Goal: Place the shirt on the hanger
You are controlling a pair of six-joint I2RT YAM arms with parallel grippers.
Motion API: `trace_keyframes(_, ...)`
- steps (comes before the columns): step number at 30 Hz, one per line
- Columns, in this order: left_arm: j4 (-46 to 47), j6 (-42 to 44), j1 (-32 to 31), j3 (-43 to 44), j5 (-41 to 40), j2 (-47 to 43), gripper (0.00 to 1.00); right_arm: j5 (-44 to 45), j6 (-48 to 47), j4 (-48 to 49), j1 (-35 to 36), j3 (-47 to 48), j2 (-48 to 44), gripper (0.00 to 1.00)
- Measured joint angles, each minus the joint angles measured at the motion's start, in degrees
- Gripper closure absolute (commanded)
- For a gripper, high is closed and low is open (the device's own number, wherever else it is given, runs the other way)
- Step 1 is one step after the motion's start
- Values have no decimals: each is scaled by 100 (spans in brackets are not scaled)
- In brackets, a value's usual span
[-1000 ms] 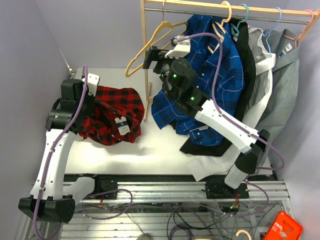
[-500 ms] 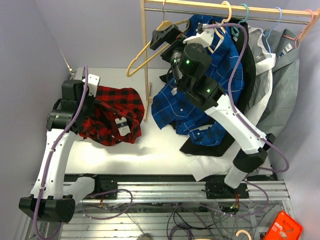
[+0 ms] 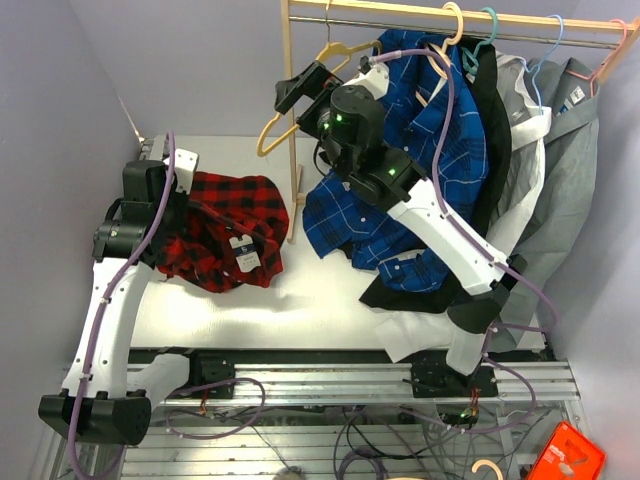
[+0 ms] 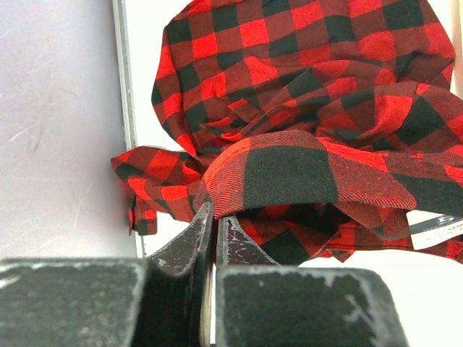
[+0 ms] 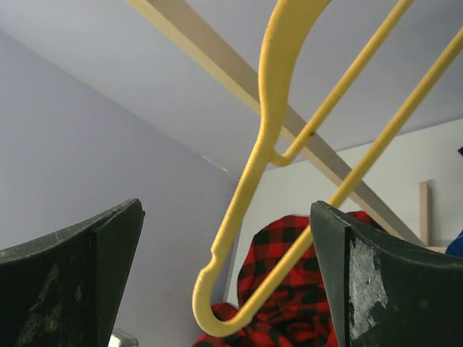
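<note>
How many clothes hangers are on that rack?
5. The bare yellow hanger hangs at the left end; to its right, a tan hook, teal hook, blue hook and pink hook carry clothes. More may be hidden among them.

Blue plaid shirt point(image 3: 470, 150) and grey shirt point(image 3: 575, 150) hang from a rail point(image 3: 530, 30).

Bright, even overhead light, soft shadow under the shirt point(image 3: 225, 230) on the white table point(image 3: 320, 295), table washed out in the left wrist view, left hand point(image 4: 215, 220) and right hand point(image 5: 226, 210) dark, blurred near the lens.
</note>
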Motion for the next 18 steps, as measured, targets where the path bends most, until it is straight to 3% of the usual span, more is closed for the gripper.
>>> trace_keyframes(15, 4, -42, 52, -17, 46, -7, 93, -946, 498, 179, -173, 52, 601, 0)
trace_keyframes(18, 7, -44, 52, -17, 50, -7, 93, -1045, 531, 236, -195, 31, 660, 10)
